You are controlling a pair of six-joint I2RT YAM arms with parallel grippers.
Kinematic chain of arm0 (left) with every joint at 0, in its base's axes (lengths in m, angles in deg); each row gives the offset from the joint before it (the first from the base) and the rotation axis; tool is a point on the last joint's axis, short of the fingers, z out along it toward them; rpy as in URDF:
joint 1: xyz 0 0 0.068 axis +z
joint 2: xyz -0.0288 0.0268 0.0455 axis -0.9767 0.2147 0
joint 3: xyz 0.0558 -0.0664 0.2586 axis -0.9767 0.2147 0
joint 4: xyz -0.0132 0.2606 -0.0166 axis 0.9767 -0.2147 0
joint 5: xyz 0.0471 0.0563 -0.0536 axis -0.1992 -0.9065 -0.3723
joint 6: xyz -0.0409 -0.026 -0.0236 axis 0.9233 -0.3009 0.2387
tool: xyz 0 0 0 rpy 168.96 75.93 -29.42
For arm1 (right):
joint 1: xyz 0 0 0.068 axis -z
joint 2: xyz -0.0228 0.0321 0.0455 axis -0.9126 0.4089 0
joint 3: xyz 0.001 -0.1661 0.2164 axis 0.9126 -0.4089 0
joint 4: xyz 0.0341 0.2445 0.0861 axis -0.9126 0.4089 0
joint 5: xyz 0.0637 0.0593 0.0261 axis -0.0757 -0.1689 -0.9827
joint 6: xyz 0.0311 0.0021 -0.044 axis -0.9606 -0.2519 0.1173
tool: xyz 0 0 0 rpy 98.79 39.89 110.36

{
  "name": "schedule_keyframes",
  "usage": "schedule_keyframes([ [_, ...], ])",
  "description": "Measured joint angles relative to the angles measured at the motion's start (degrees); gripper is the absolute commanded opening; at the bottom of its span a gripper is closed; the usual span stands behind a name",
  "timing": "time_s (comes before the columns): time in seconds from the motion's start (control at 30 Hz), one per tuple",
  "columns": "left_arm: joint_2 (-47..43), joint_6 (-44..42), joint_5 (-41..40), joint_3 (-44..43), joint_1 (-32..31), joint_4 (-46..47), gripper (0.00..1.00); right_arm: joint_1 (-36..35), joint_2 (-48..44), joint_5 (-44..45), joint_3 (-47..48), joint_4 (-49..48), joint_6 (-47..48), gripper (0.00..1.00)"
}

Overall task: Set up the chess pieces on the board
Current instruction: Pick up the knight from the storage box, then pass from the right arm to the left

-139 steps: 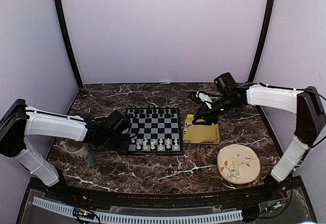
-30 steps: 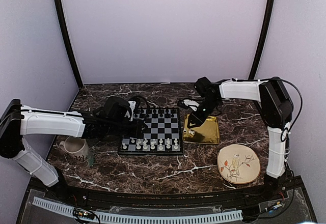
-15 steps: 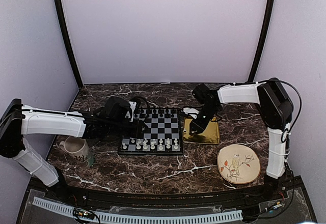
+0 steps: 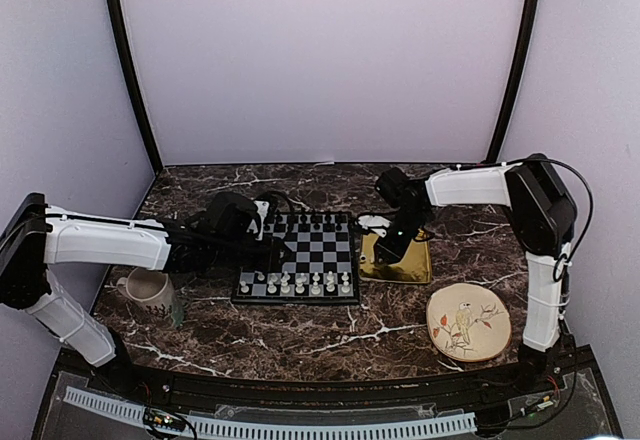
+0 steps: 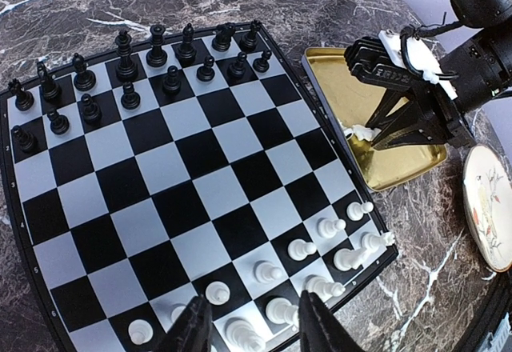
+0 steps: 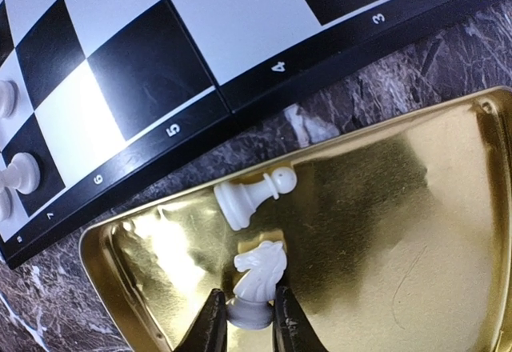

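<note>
The board (image 4: 312, 250) holds black chessmen (image 5: 128, 68) on its far rows and white chess pieces (image 5: 302, 250) on its near rows. My left gripper (image 5: 252, 328) is open and empty, hovering over the white rows at the board's near edge. My right gripper (image 6: 244, 320) is down in the gold tray (image 6: 400, 232) and shut on the base of a white knight (image 6: 258, 276). A white pawn (image 6: 252, 196) lies on its side in the tray just beyond the knight. The right gripper also shows in the top view (image 4: 385, 250) and the left wrist view (image 5: 384, 124).
The gold tray (image 4: 412, 265) sits against the board's right edge. A round bird-painted plate (image 4: 468, 322) lies near right of it. A mug (image 4: 148, 290) stands left of the board, under my left arm. The board's rim (image 6: 184, 124) runs close to the tray.
My right gripper came down from above the tray's back edge into its left part and shut on the white knight. My left gripper shifted from the board's near-left corner to over it.
</note>
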Motion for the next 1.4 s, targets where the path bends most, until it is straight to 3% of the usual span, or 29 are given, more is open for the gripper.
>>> schedule_keyframes([
  [0.23,0.35,-0.04,0.11,-0.81,0.0,-0.04,0.39,-0.22,-3.45,0.76,-1.53,-0.39,0.46,0.11],
  [0.47,4.55,0.79,4.04,-8.92,0.39,3.04,0.38,0.85,-12.0,-5.18,-1.77,-2.21,0.96,0.11],
  [0.87,16.28,19.06,24.24,-13.88,5.46,24.09,0.33,1.77,-20.79,-19.61,-4.28,-9.14,0.85,0.11],
  [1.4,25.92,33.05,33.79,-18.93,5.01,36.81,0.28,1.18,-20.06,-21.53,-4.33,-9.38,0.66,0.11],
])
